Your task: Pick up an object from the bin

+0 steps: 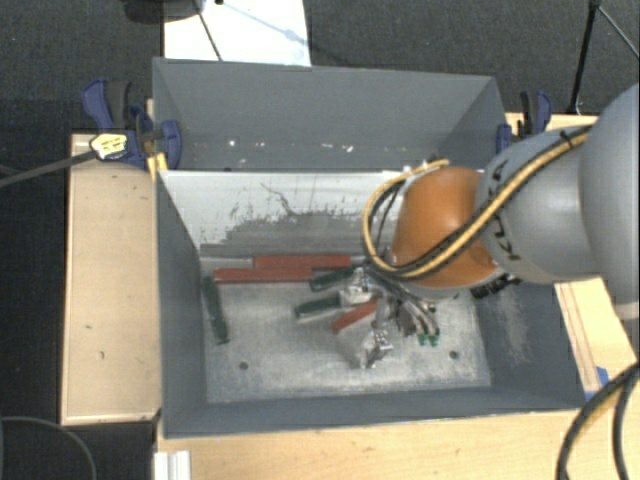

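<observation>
Red short strip (352, 319) lies at frame centre on bin (182, 298) floor, partly under gripper (377, 349); clenched or released, cannot tell. Dark green pieces (318, 310) touch strip's left. Small green bit (429, 339) just right of gripper. Long brown-red bar (285, 266) above, by back slope. Dark green stick (215, 311) far left, apart. Bare floor lower left.

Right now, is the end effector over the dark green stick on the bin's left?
No: the end effector is right of centre by a red and green heap; the dark green stick lies far left.
</observation>
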{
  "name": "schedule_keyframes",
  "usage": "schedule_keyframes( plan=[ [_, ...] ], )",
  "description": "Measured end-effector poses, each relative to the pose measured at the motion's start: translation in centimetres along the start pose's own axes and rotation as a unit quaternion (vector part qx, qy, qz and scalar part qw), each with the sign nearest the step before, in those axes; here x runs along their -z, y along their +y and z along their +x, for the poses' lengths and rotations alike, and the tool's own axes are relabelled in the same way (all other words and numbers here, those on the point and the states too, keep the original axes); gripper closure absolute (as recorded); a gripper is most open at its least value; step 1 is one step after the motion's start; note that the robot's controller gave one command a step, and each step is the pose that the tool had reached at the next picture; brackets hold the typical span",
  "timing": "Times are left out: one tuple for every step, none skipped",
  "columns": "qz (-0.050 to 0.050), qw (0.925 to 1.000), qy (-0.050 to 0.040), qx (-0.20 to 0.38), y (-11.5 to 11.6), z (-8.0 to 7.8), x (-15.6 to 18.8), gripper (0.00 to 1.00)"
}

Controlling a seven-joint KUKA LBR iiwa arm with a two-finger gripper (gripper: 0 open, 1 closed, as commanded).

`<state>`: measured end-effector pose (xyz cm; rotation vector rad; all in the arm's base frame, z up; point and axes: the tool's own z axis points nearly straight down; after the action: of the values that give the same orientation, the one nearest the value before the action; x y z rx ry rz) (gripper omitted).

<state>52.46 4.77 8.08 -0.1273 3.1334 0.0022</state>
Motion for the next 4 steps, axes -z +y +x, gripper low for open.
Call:
schedule_keyframes(
  plan=[
    [0.000, 1.0000, 0.0007, -0.001, 0.0, 0.1, -0.2, 1.00],
    [0.000, 1.0000, 0.0007, -0.001, 0.0, 0.1, -0.2, 1.00],
    [0.001, 1.0000, 0.0017, 0.001, -1.1, 0.3, 12.7, 1.00],
    [0.000, 1.0000, 0.0017, 0.000, -1.1, 0.3, 12.7, 0.00]
  ],
)
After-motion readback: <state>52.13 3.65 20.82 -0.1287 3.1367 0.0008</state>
